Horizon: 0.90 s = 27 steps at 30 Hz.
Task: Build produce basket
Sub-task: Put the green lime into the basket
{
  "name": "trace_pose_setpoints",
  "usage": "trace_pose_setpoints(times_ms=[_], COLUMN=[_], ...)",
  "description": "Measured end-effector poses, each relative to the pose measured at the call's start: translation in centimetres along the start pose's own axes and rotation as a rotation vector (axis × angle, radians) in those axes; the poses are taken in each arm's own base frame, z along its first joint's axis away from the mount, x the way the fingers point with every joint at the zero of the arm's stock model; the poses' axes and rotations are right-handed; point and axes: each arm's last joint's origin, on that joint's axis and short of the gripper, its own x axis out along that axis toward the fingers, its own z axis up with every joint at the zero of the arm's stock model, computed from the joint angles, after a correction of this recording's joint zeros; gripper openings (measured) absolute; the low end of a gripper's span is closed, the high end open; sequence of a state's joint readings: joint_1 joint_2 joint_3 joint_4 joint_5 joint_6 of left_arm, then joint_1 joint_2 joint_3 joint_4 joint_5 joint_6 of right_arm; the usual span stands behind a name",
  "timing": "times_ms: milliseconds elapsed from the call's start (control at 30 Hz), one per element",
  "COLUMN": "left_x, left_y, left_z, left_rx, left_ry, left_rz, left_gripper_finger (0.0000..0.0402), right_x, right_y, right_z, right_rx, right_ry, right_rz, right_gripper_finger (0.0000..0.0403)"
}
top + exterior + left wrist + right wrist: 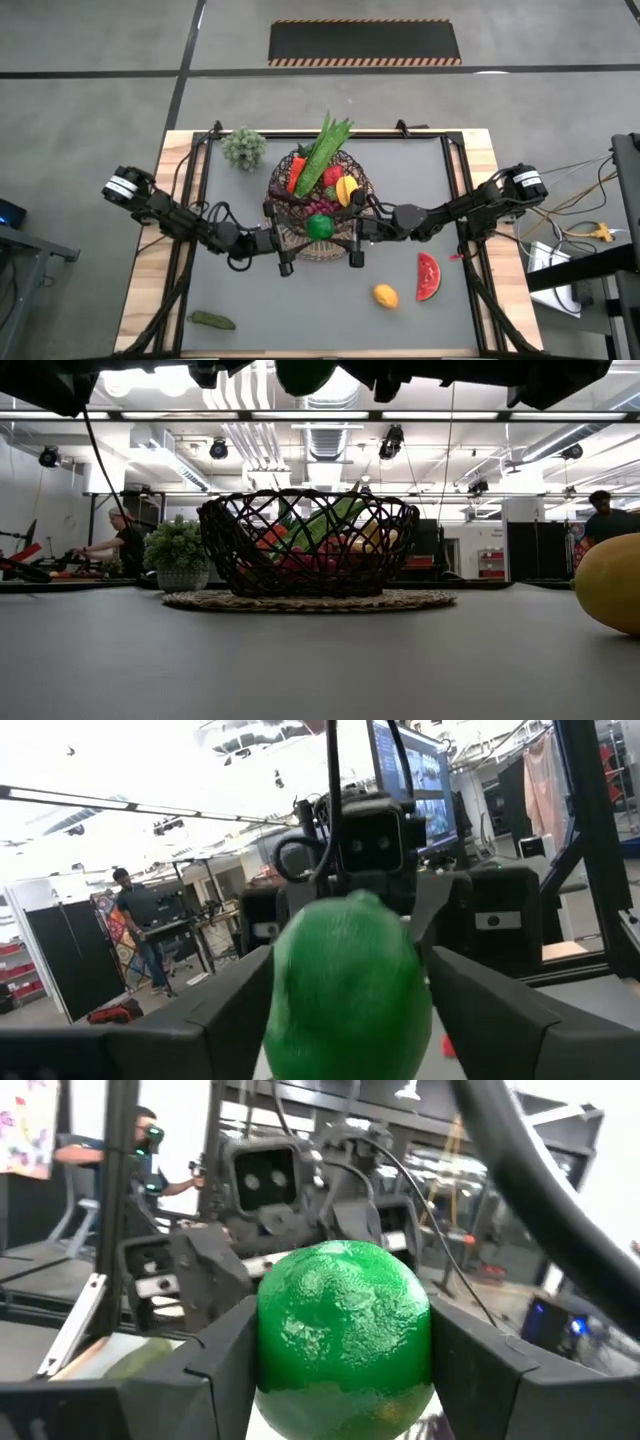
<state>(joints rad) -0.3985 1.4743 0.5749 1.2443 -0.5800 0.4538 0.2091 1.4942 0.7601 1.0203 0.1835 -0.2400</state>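
Handover in mid-air, judged from both wrist views: lime (345, 1335) wedged between the right gripper (358, 232) fingers, and equally between the left gripper (283, 240) fingers, each camera staring at the other arm's wrist past the green ball. Fingers of both grippers pressed against the lime's sides; which one actually bears the weight, not clear from these views, possibly both.

From overhead: lime (320, 226) hanging above the near edge of the basket (352, 168), at about 6 o'clock from the basket's centre. Left gripper at 9 o'clock of the lime, right gripper at 3 o'clock, both equally close. Line through the two grippers running 9 to 3, straight across the table.

Basket already loaded with carrot (296, 174), long green leaves (326, 152), red pepper (332, 176), grapes (322, 207). Lemon (385, 295) and watermelon slice (428, 276) lying on the table toward 4 o'clock, well apart from the basket.

Coming move likely a release and short carry toward 12 o'clock, into the bowl.
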Motion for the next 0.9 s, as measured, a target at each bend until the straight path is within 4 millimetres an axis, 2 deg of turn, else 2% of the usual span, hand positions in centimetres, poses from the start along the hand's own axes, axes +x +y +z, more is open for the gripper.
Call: trace_pose_setpoints(times_ms=[233, 400, 500, 633, 767, 900], left_x=[-0.7, -1.6, -2.4, -3.6, -4.5, -5.5], left_y=[1.5, 2.6, 3.3, 4.3, 5.4, 6.3], left_z=[1.2, 2.0, 2.2, 2.4, 3.4, 3.6], left_rx=[0.141, 0.229, 0.231, 0.215, 0.183, 0.159], left_ry=[0.063, 0.112, 0.108, 0.093, 0.047, 0.029], left_rz=[0.082, 0.088, 0.094, 0.114, 0.150, 0.166], left_gripper_finger=[0.0297, 0.0304, 0.0305, 0.0305, 0.0305, 0.0305], right_x=[0.1, 1.1, 1.9, 2.8, 3.4, 4.0], right_y=[-1.1, -3.0, -4.5, -6.6, -8.5, -9.7], right_z=[1.0, 1.6, 1.2, -0.7, -3.2, -5.8], right_rx=[0.074, 0.162, 0.217, 0.285, 0.340, 0.382], right_ry=[0.108, 0.282, 0.389, 0.473, 0.512, 0.557], right_rz=[-0.131, -0.287, -0.362, -0.455, -0.537, -0.599], right_gripper_finger=[0.0223, 0.0223, 0.0223, 0.0223, 0.0224, 0.0225])
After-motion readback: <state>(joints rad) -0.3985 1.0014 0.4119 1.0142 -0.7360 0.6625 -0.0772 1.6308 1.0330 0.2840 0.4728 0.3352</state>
